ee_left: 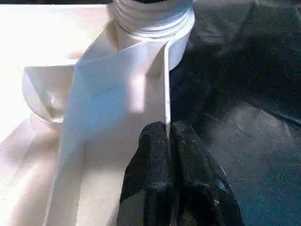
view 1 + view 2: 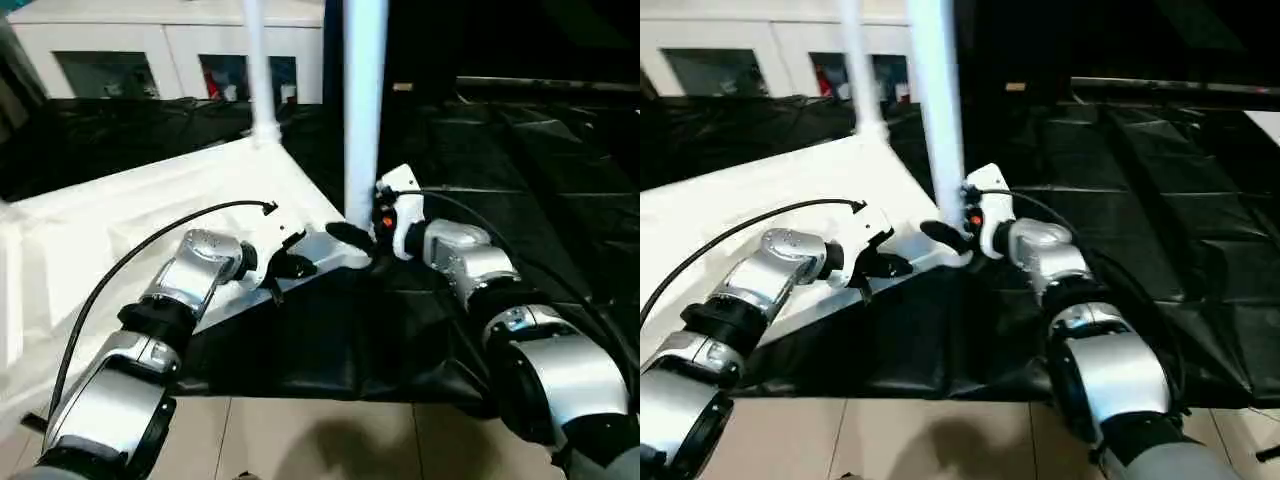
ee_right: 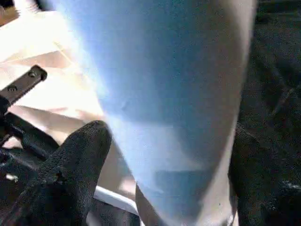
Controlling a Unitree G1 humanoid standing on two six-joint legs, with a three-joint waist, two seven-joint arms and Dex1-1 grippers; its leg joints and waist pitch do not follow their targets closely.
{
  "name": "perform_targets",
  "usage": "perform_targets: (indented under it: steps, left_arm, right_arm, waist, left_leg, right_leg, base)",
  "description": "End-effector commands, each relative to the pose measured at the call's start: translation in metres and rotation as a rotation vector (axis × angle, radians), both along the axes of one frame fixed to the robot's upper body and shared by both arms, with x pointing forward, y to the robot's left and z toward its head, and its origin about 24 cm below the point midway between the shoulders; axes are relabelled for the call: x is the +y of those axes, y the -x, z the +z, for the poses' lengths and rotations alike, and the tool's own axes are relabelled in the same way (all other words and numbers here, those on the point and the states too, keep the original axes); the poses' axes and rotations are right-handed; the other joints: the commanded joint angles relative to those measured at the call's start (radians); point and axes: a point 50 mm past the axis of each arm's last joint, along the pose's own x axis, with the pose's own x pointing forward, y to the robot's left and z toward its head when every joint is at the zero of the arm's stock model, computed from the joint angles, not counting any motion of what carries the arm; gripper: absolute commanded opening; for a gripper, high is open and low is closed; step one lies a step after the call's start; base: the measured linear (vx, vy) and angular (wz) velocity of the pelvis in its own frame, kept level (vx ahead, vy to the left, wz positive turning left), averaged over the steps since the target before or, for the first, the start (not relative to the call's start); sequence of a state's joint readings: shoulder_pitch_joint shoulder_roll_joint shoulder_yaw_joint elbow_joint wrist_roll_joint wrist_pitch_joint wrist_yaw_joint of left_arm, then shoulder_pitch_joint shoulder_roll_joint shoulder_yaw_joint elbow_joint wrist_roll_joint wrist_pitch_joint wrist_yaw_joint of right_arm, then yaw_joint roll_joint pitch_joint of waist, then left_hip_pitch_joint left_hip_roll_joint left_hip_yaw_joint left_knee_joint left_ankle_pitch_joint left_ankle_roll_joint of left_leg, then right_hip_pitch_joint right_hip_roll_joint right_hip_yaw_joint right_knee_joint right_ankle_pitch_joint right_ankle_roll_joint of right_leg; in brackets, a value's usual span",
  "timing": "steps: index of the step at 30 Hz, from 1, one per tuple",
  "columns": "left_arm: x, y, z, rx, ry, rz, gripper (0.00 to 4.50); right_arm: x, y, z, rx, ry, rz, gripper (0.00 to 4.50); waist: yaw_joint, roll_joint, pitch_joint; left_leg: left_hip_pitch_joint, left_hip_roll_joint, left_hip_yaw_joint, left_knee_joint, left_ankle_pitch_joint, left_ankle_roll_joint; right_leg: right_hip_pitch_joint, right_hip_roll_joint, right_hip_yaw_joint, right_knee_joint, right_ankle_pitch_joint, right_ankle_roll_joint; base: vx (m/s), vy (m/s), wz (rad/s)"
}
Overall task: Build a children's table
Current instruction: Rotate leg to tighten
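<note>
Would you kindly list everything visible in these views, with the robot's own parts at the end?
tabletop: one, white, lying underside up on the black sheet, at the left.
near leg: one, white, upright in the tabletop's near corner socket.
far leg: one, white, upright in the far corner socket.
black sheet: one, covers the work surface under and right of the tabletop.
cabinet: one, white with glass doors, behind the work.
floor tiles: pale, along the near edge.
left claw: black fingers pinched shut on the tabletop's rim wall near the corner.
right claw: black fingers spread around the base of the near leg.
forearms: two, silver.
</note>
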State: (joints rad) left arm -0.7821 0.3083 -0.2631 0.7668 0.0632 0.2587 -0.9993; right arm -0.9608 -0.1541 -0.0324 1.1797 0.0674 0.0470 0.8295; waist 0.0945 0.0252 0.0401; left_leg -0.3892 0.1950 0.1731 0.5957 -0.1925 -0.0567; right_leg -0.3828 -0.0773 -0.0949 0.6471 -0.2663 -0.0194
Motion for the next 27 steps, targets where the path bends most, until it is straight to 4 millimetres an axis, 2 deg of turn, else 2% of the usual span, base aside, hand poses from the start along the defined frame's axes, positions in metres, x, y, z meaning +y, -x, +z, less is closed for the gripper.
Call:
perform_targets:
  steps: [1,2,5,6,8,12,19,21,22,27]
  left_arm:
    - [-0.005,0.008,-0.010,0.050,-0.023,-0.057,0.00]
    - [-0.005,0.008,-0.010,0.050,-0.023,-0.059,0.00]
    - [-0.005,0.008,-0.009,0.048,-0.025,-0.067,0.00]
    - [-0.005,0.008,-0.008,0.047,-0.025,-0.067,0.00]
    - [-0.005,0.008,-0.008,0.046,-0.027,-0.068,0.00]
    - [-0.003,0.009,-0.006,0.041,-0.028,-0.077,0.00]
    - [0.000,0.011,-0.005,0.048,-0.024,-0.108,0.00]
    - [0.000,0.012,-0.003,0.048,-0.019,-0.131,0.00]
    - [0.000,0.013,-0.003,0.050,-0.014,-0.140,0.00]
    - [0.000,0.022,0.003,0.052,0.042,-0.257,0.00]
  right_arm:
    - [0.001,0.004,-0.008,0.039,0.001,0.018,3.62]
    - [0.001,0.004,-0.008,0.040,0.000,0.017,3.62]
    - [-0.001,0.005,-0.009,0.039,0.000,0.019,3.55]
    - [-0.001,0.005,-0.009,0.039,0.000,0.023,3.33]
    - [-0.002,0.006,-0.009,0.037,-0.004,0.044,3.20]
    - [-0.009,0.011,-0.011,0.049,-0.006,0.102,2.81]
    - [-0.020,0.018,-0.018,0.084,0.018,0.179,2.32]
    - [-0.022,0.019,-0.019,0.089,0.029,0.196,2.24]
    - [-0.023,0.020,-0.019,0.091,0.035,0.203,2.09]
    - [-0.029,0.028,-0.025,0.125,0.063,0.285,2.01]
  waist:
    - [0.004,0.002,-0.064]
    - [0.005,0.007,-0.063]
    - [0.003,0.005,-0.065]
    - [0.004,0.005,-0.066]
    - [0.005,0.003,-0.068]
    - [0.012,-0.001,-0.072]
    - [0.020,0.004,-0.071]
    - [0.019,0.000,-0.071]
    - [0.020,0.002,-0.072]
    - [0.020,0.000,-0.073]
  left_leg:
    - [0.018,0.054,-0.014,-0.050,0.014,0.160]
    - [0.020,0.055,-0.015,-0.052,-0.002,0.145]
    - [0.019,0.053,-0.014,-0.051,0.000,0.127]
    - [0.019,0.053,-0.014,-0.051,0.005,0.128]
    - [0.018,0.050,-0.013,-0.047,0.029,0.138]
    - [0.015,0.047,-0.013,-0.039,0.068,0.175]
    - [0.018,0.051,-0.015,-0.040,0.044,0.171]
    - [0.018,0.051,-0.014,-0.041,0.039,0.166]
    - [0.017,0.051,-0.015,-0.040,0.038,0.164]
    - [0.015,0.050,-0.015,-0.037,0.053,0.178]
  right_leg:
    - [0.056,-0.088,0.054,-0.051,0.280,-0.318]
    - [0.054,-0.088,0.054,-0.054,0.249,-0.317]
    - [0.056,-0.086,0.056,-0.052,0.259,-0.317]
    - [0.056,-0.086,0.056,-0.051,0.269,-0.317]
    - [0.057,-0.085,0.056,-0.047,0.310,-0.319]
    - [0.060,-0.085,0.054,-0.040,0.389,-0.317]
    - [0.056,-0.084,0.053,-0.043,0.329,-0.318]
    - [0.057,-0.084,0.053,-0.044,0.321,-0.320]
    - [0.058,-0.086,0.052,-0.043,0.319,-0.321]
    - [0.058,-0.084,0.052,-0.039,0.345,-0.324]
  base:
    - [0.000,0.000,0.00]
    - [0.000,0.000,0.00]
    - [0.000,0.000,0.00]
    - [0.000,0.000,0.00]
    - [0.000,0.000,0.00]
    - [0.000,0.000,0.00]
    - [0.000,0.000,0.00]
    - [0.000,0.000,0.00]
    - [0.000,0.000,0.00]
    - [0.000,0.000,0.00]
